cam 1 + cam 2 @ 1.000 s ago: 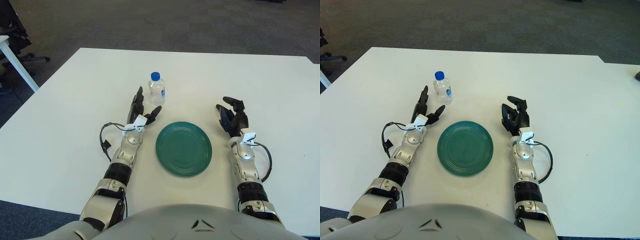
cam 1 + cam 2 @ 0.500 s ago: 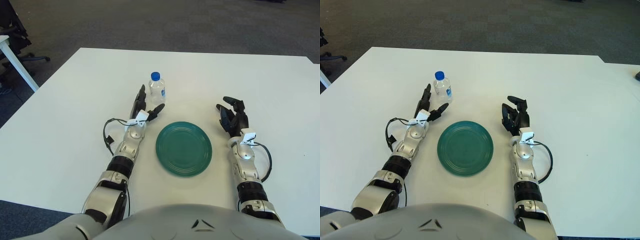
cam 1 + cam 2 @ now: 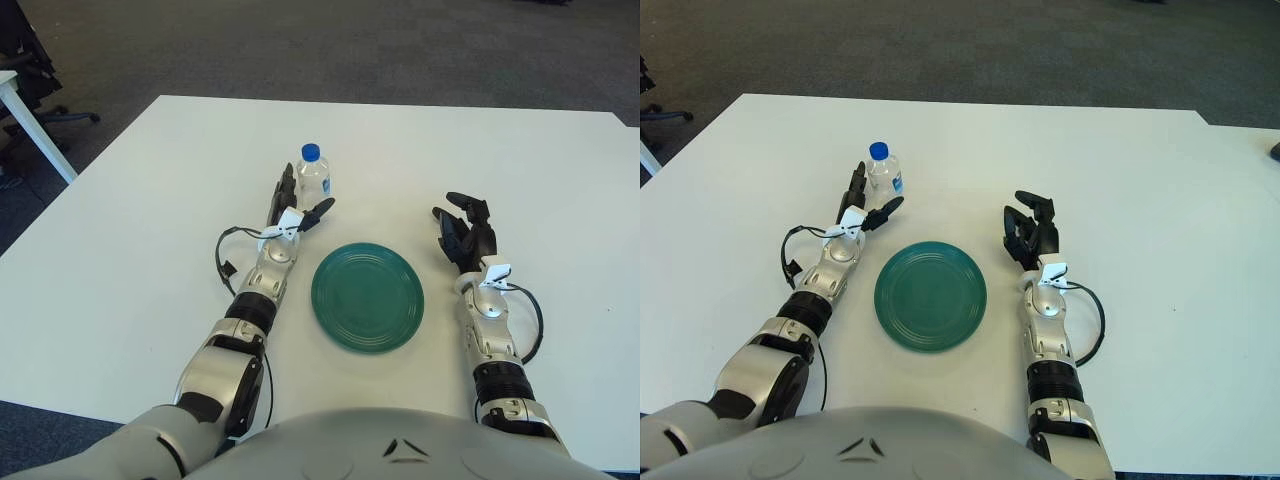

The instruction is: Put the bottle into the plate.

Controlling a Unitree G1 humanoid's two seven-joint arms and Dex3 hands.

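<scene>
While upright on the white worktop (image 3: 130, 200), clear bottle (image 3: 314, 180) with blue cap stands beyond green plate's left side, a short way from it. Left robot hand (image 3: 297, 208) right at bottle's near side, fingers (image 3: 321, 209) spread around its base, not gripping; contact unclear. Right robot hand (image 3: 464, 232) right of plate, fingers loosely curled, holding nothing.

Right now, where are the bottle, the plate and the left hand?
bottle (image 3: 314, 181), left eye view, on its clear body.
plate (image 3: 367, 297), left eye view, on its green centre.
left hand (image 3: 293, 214), left eye view, on the palm.
</scene>
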